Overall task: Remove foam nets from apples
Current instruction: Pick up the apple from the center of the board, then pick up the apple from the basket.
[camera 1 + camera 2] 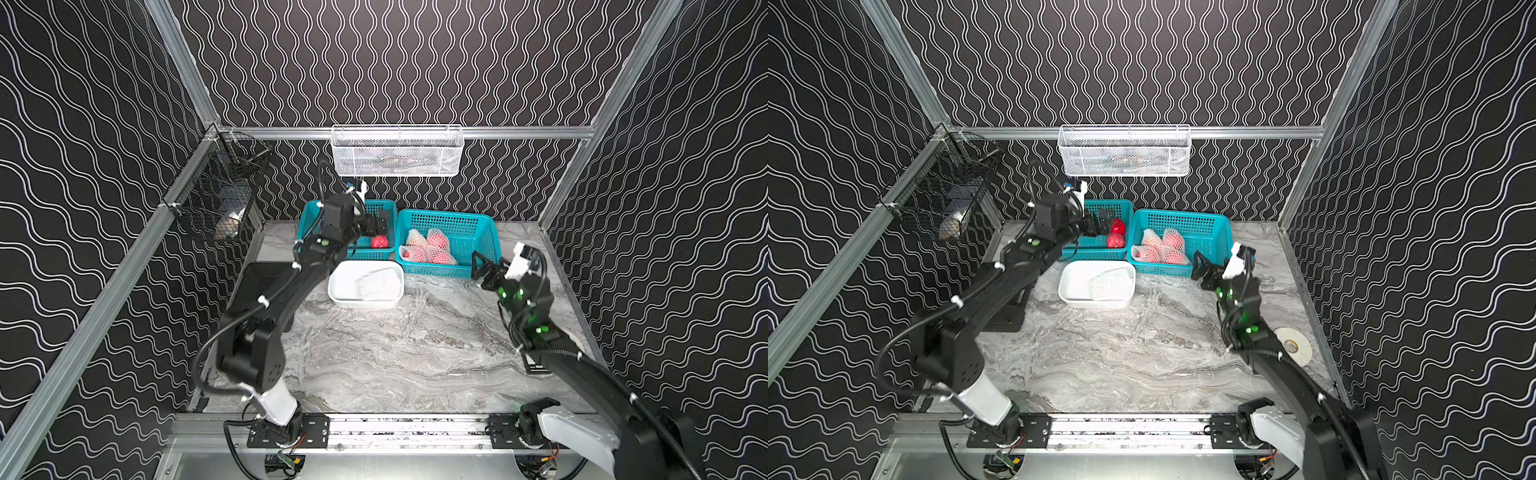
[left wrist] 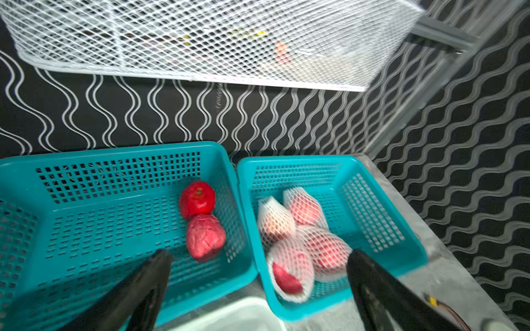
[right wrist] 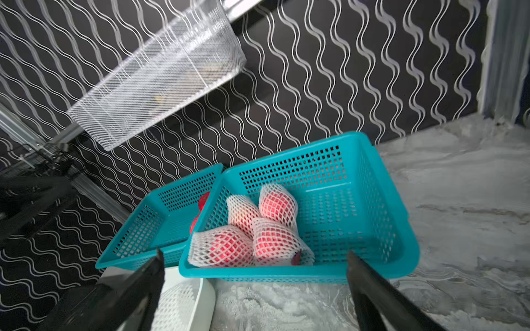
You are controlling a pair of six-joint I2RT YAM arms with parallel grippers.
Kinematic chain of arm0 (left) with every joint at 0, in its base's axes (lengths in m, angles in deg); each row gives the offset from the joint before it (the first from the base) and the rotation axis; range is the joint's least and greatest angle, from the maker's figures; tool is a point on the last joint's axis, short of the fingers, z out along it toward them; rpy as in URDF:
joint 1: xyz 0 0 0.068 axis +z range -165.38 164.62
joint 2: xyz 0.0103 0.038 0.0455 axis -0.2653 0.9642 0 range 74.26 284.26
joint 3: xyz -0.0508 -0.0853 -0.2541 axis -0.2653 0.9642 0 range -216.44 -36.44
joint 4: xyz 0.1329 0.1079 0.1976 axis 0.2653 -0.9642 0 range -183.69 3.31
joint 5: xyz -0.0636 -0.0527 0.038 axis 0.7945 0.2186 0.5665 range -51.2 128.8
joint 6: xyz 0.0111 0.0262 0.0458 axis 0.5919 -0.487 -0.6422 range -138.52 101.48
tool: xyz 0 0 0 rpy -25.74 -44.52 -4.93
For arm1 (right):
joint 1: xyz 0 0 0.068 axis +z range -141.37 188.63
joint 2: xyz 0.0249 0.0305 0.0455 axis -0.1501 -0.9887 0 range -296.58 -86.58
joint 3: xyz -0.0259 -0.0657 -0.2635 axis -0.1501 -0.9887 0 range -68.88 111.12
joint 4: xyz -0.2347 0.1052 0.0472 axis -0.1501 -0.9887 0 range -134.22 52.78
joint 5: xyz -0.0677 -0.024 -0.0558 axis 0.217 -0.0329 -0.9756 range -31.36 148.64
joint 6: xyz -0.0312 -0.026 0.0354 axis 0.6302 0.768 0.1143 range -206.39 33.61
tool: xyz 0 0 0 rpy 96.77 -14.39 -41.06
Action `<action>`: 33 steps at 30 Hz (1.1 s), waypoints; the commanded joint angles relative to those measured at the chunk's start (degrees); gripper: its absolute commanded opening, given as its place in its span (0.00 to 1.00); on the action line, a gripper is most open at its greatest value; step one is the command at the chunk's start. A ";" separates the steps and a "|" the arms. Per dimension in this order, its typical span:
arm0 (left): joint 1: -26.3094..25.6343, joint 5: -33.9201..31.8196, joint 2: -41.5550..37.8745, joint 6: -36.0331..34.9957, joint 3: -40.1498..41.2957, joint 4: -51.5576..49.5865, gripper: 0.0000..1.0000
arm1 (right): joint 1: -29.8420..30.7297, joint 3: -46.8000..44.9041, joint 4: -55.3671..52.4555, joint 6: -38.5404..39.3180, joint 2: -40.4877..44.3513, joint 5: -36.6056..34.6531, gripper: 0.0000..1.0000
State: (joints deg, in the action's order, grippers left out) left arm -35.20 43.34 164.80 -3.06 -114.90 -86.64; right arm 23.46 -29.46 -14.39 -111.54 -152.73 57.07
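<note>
Two teal baskets stand side by side at the back of the marble table (image 1: 415, 353), rims touching or nearly so.

- Left-side teal basket (image 2: 114, 150): 2 bare apples, touching each other near the wall next to the other basket. One glossy red apple (image 2: 197, 199), one mottled pink apple (image 2: 205, 236).
- Right-side teal basket (image 3: 258, 275): 4 netted apples (image 3: 277, 205) in a huddle, each in a white foam net. One shows bare red skin at its net's open end (image 2: 286, 280).
- White plastic tub (image 1: 345, 301), in front of the baskets: 1 empty foam net (image 1: 379, 284) lying flat against its right side.
- Count: 6 apples, 5 foam nets, 4 of them on fruit.

Left gripper (image 2: 259, 255): over the left-side basket, fingers spread wide, holding nothing.
Right gripper (image 3: 255, 256): outside the front right corner of the right-side basket, above the table, fingers spread wide, holding nothing.

1 white wire basket (image 1: 397, 151) hangs on the back rail and 1 black wire basket (image 1: 216, 199) on the left rail. Their contents are too blurred to name.
</note>
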 commanded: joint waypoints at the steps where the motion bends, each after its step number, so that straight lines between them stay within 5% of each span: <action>1: -5.53 -5.13 -8.14 2.25 12.26 5.75 0.99 | -1.62 12.92 -16.54 -2.01 -9.66 12.71 1.00; 7: -15.55 -11.01 -20.18 4.74 31.95 12.64 0.99 | -3.83 38.89 -33.34 3.48 -32.03 17.29 1.00; 13: -22.56 -9.03 -26.30 2.48 40.31 12.16 0.99 | -4.72 49.54 -33.35 5.35 -45.82 19.76 1.00; 24: -27.38 -5.19 -21.12 -0.04 41.61 13.76 0.99 | -4.73 64.28 -35.85 15.10 -63.73 20.47 1.00; 33: -27.38 -6.03 -17.90 -1.76 39.99 13.30 0.99 | -4.81 72.90 -36.05 15.59 -71.63 22.43 1.00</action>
State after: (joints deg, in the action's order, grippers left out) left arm -62.60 37.54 146.33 -3.67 -74.31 -75.14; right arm 18.63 41.44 -50.28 -96.89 -223.04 77.97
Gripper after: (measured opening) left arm 0.993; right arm 0.998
